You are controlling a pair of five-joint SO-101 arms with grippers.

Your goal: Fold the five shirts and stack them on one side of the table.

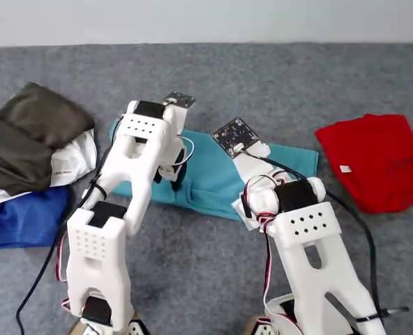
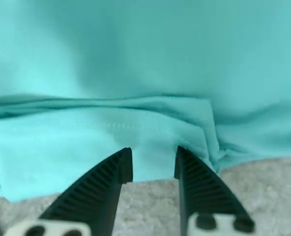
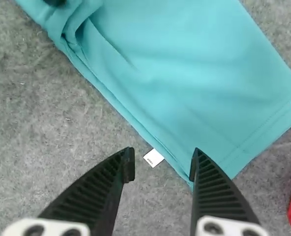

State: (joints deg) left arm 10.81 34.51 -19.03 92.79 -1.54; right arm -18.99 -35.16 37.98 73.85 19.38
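Teal shirt (image 1: pixel 213 178) lies mid-table as a long folded band. Its long axis runs side to side across the grey cloth surface (image 1: pixel 297 84), and its right end slopes slightly toward the arms. A folded-over layer with a stitched hem lies along the near edge. The left gripper (image 2: pixel 154 152) hangs over that edge with its jaws apart and nothing between them. The right gripper (image 3: pixel 162 152) is likewise spread and empty at the same edge, toward the shirt's right end, with a small white tag (image 3: pixel 154 159) showing between its fingertips. A red shirt (image 1: pixel 377 160) lies near the right end, not touching it. At the left, olive (image 1: pixel 32 132), white (image 1: pixel 74 160) and blue (image 1: pixel 21 216) shirts are heaped. Bare surface stretches beyond the far edge.
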